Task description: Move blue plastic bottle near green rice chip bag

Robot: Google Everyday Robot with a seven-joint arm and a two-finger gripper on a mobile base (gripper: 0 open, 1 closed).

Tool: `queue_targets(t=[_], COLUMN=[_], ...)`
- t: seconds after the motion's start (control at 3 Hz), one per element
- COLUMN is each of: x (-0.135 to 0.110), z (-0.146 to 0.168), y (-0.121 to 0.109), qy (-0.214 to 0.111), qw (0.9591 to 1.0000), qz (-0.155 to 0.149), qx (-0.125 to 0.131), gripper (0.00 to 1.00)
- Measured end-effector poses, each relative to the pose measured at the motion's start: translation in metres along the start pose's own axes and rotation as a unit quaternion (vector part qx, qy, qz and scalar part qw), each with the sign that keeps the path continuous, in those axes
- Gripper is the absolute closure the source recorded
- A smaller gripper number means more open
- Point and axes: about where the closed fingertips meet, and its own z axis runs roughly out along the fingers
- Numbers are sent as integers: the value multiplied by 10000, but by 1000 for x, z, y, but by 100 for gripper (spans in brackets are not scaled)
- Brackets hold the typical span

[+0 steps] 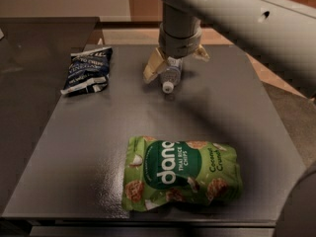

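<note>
The blue plastic bottle (171, 76) lies on its side at the back middle of the grey table (98, 147), with its white cap pointing toward the front. My gripper (176, 66) hangs straight over it, open. One cream finger (153, 66) is to the bottle's left and the other is to its right. The green rice chip bag (182, 174) lies flat near the table's front edge, well in front of the bottle.
A dark blue-black chip bag (88, 69) lies at the back left of the table. A darker counter (34, 48) adjoins the table on the left. My arm (247, 14) spans the upper right of the view.
</note>
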Motion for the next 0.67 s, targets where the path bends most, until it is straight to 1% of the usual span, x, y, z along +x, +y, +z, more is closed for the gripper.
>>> queue_targets(t=[0.33,0.67], x=[-6,-14], z=[14,26], y=[6,6], qy=[106,145], qw=[9988,9968], qz=[470,750], qx=[130,241], gripper=[0,0])
